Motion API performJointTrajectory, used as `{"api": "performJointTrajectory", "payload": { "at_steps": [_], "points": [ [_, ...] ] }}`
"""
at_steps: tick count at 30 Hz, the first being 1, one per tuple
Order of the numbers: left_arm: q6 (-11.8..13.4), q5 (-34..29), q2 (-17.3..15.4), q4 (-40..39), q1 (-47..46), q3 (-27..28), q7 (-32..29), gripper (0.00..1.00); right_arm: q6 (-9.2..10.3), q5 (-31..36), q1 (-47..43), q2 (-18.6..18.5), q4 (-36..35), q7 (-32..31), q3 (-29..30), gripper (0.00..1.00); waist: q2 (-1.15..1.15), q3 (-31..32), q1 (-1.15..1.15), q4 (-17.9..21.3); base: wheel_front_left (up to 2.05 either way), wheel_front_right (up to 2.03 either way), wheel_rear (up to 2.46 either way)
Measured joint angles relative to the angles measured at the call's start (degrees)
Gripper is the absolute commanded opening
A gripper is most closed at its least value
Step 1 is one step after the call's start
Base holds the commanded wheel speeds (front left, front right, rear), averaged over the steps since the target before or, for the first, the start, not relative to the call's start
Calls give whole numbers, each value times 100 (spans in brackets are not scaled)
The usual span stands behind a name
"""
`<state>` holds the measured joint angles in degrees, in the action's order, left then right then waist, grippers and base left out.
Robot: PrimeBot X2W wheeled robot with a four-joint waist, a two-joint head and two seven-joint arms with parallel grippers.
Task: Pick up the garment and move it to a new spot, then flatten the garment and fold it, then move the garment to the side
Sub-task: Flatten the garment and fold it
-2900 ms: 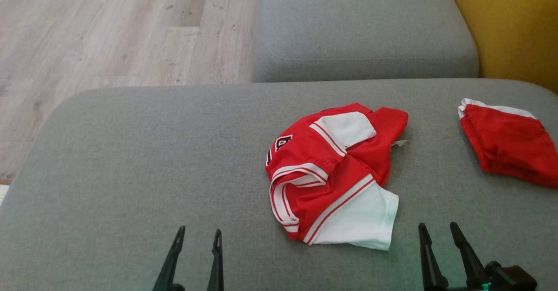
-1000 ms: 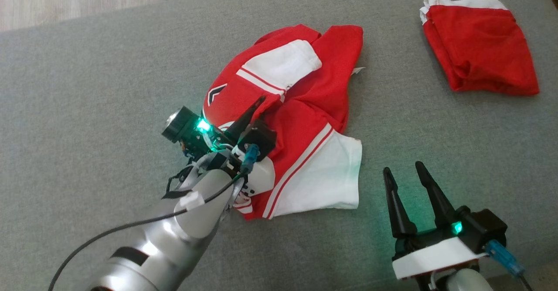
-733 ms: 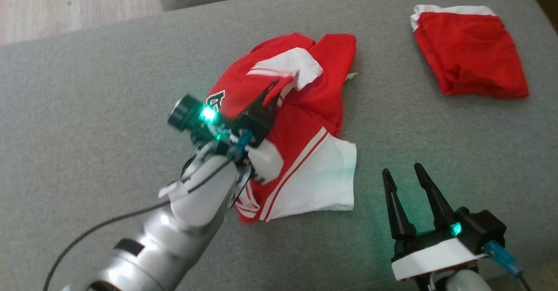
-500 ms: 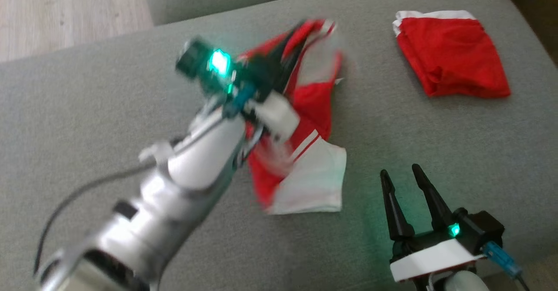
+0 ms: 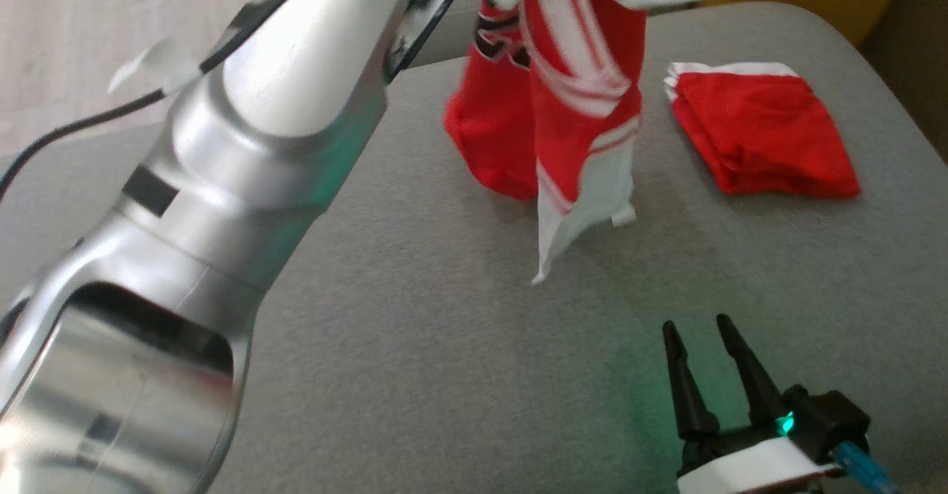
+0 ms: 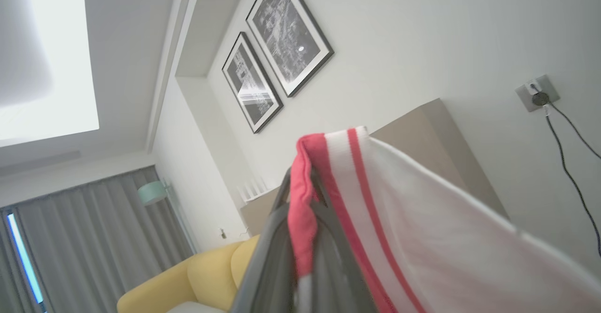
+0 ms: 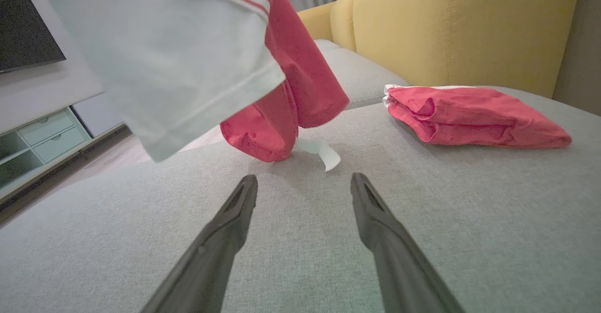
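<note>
My head view's top edge cuts off the garment, and I see its stripes blurred. In my left wrist view it drapes over the left gripper, hiding the tips.

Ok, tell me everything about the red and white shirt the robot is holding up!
The shirt is red, soft-looking fabric with white panels, red-and-white striped trim and dark lettering. It hangs bunched from the left gripper, whose jaws pinch a striped edge. Its lower ends dangle over the grey cushion; whether they touch it is unclear. A small white tag hangs beneath.
</note>
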<state>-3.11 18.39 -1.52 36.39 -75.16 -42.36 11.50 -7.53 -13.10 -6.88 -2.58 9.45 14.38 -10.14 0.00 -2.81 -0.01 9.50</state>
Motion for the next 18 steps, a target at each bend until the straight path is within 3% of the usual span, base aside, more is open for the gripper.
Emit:
{"api": "performJointTrajectory", "payload": {
  "at_steps": [5,12,18],
  "points": [
    [-51,336,-242,357,675,101,13,0,0,1,-15,0,-97,0,119,100,0,38,0,-278,0,0,0],
    [-27,725,-1101,1053,2867,142,-82,0,0,57,-16,1,-159,0,180,100,0,-147,1,-609,0,0,0],
    [143,964,-1452,1443,3242,382,-11,0,0,132,73,1,-162,0,167,100,0,-473,2,-698,0,0,0]
  ]
}}
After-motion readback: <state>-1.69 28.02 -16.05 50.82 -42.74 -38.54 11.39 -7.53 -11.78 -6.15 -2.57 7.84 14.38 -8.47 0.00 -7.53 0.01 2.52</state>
